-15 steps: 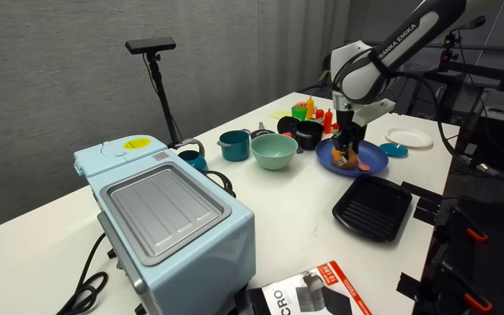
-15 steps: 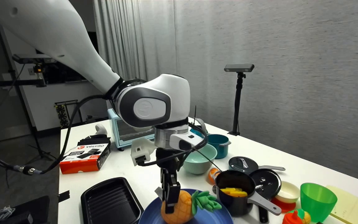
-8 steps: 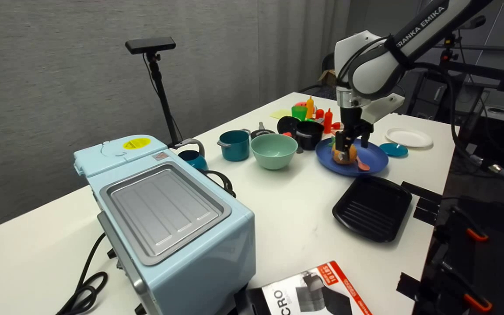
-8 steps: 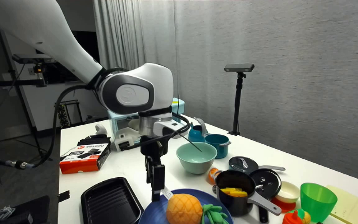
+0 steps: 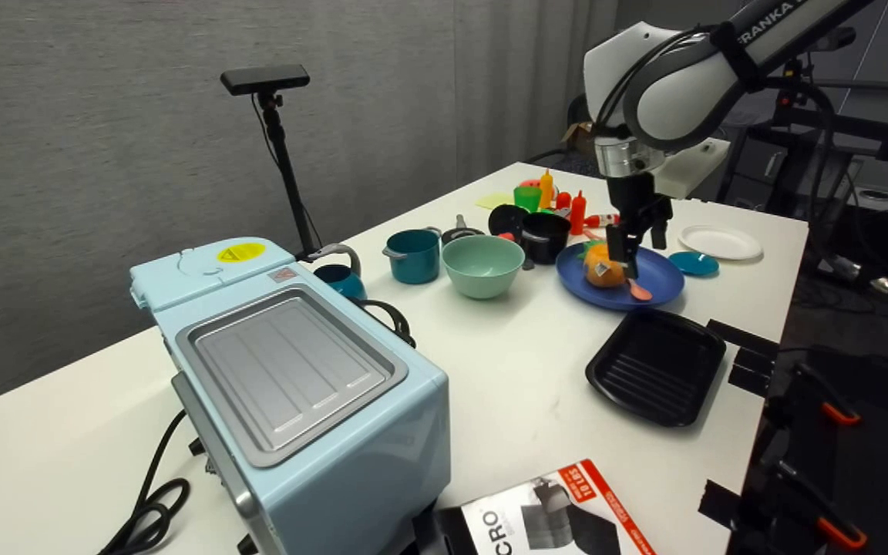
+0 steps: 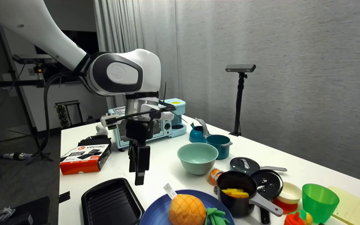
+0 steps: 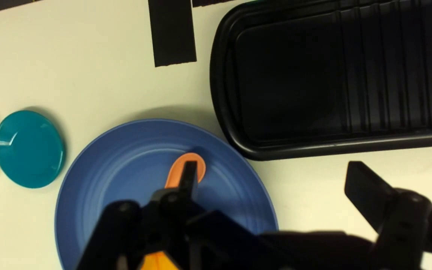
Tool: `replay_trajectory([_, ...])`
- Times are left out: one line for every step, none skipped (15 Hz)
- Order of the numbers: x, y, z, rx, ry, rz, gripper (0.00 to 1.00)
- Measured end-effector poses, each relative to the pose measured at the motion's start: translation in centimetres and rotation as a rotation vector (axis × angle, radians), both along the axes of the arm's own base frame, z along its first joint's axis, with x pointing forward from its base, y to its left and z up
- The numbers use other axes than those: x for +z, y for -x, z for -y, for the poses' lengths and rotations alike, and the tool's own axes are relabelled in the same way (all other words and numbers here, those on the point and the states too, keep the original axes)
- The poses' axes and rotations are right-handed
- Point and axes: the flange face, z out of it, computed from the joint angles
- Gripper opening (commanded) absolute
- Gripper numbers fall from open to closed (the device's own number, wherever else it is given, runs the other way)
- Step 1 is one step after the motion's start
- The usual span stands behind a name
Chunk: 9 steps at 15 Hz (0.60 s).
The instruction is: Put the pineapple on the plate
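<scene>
Placing looks done, so step in hand is prob. the retreat: pineapple (image 6: 187, 210) lies on its side on the blue plate (image 5: 660, 277), green leaves (image 6: 216, 216) pointing away from the black tray (image 5: 656, 366), nothing gripping it. Pincer (image 7: 273, 167) is wide open & empty; wrist view has its fingers (image 7: 366, 191) well spread, w/ one in front of the plate and the other past its rim, over tabletop (image 7: 306, 187). In an exterior view the pincer (image 6: 136, 176) hangs higher than the pineapple, off to the tray side & not touching. Coral spoon (image 5: 639, 291) shares the plate, just beside the pineapple; can't tell if they touch. Next move, I'd say: up & out, jaws apart, no re-grasp req'd. Main risk is the white tag (image 6: 170, 191) sticking up from the pineapple on the pincer's side, which could snag if the pincer dips low. Tray sits v. close to the rim too, so go up b4 sideways. Pineapple looks plush, so it'll prob. stay put.
</scene>
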Motion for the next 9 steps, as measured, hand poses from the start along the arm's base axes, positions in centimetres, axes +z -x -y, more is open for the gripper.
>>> replay_trajectory([0.4, 0.1, -1.0, 0.021, -0.003, 0.021, 1.0])
replay_trajectory([0.6, 0.1, -2.0, 0.045, -0.009, 0.051, 1.0])
replay_trajectory([0.8, 0.2, -3.1, 0.069, -0.016, 0.085, 1.0])
replay_trajectory([0.9, 0.3, -4.2, 0.093, -0.024, 0.116, 1.0])
replay_trajectory([0.9, 0.6, -5.3, 0.117, -0.031, 0.142, 1.0])
replay_trajectory([0.8, 1.0, -6.3, 0.136, -0.039, 0.162, 1.0])
replay_trajectory([0.7, 1.3, -7.2, 0.154, -0.048, 0.178, 1.0])
replay_trajectory([0.6, 1.5, -8.1, 0.152, -0.066, 0.201, 1.0])
replay_trajectory([0.5, 1.7, -8.6, 0.15, -0.08, 0.216, 1.0])
